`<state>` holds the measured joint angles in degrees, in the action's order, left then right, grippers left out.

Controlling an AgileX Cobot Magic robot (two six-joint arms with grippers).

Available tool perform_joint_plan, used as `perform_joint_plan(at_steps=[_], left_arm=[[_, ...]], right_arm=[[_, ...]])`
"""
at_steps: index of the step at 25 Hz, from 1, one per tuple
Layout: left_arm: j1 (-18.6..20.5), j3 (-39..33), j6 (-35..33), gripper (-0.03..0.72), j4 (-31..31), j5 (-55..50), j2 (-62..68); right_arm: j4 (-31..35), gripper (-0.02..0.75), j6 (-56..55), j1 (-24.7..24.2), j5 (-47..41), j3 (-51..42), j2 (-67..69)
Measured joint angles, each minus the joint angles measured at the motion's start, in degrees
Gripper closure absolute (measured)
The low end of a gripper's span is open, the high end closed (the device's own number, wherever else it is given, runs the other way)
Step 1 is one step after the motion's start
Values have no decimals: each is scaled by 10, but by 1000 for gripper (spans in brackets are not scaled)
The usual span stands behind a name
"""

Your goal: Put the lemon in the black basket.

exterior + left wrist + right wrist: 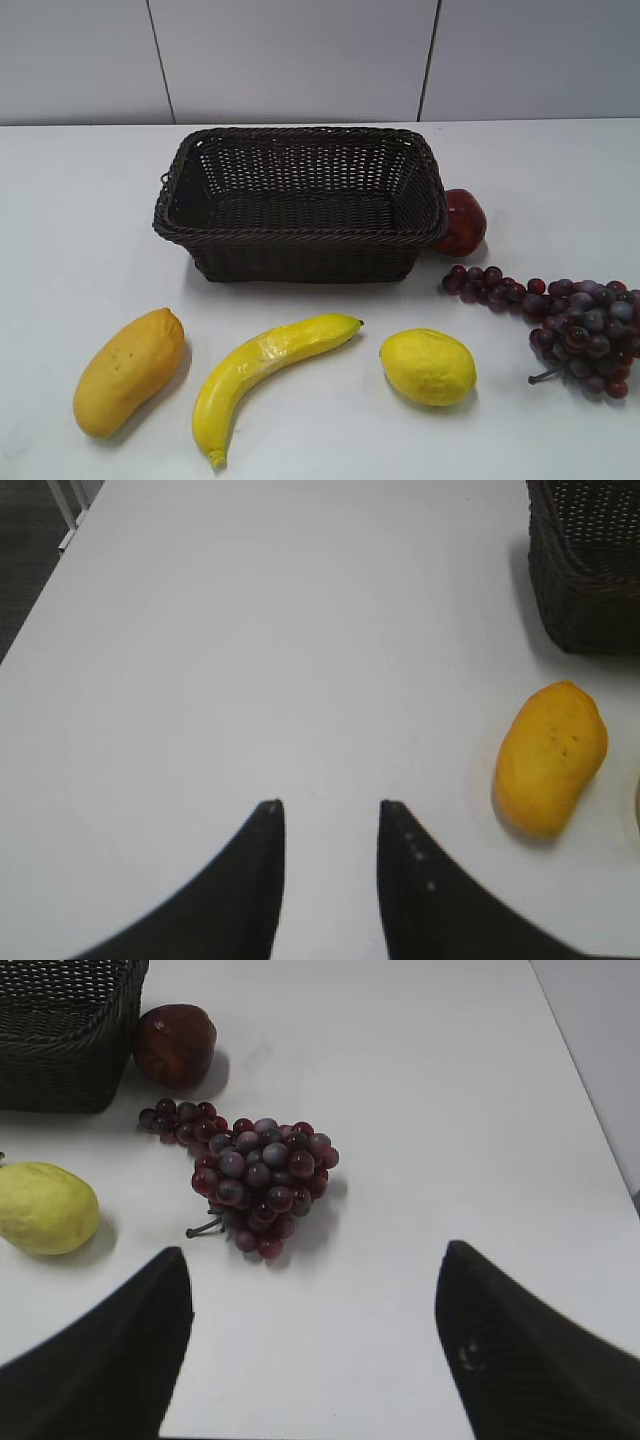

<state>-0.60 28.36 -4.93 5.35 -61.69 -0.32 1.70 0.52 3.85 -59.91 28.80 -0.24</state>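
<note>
The lemon (428,366) lies on the white table in front of the black basket (300,236), to the right of the banana. It also shows at the left edge of the right wrist view (45,1208). The basket is empty; a corner shows in the left wrist view (585,570) and in the right wrist view (60,1030). My right gripper (315,1265) is open wide and empty above bare table, right of the lemon. My left gripper (330,805) is open and empty over bare table, left of the mango. Neither gripper shows in the exterior view.
A mango (128,370) (550,758) and a banana (265,372) lie left of the lemon. Purple grapes (575,325) (255,1175) lie to its right. A dark red apple (462,222) (175,1043) sits against the basket's right side.
</note>
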Motion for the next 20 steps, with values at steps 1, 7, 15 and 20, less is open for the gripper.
perform_joint_plan(at_steps=[1, 7, 15, 20], left_arm=[[0, 0, 0, 449, 0, 0, 0], [0, 0, 0, 449, 0, 0, 0], [0, 0, 0, 449, 0, 0, 0], [0, 0, 0, 449, 0, 0, 0]], right_arm=[[0, 165, 0, 0, 0, 0, 0], [0, 165, 0, 0, 0, 0, 0], [0, 165, 1, 0, 1, 0, 1], [2, 165, 9, 0, 26, 13, 73]])
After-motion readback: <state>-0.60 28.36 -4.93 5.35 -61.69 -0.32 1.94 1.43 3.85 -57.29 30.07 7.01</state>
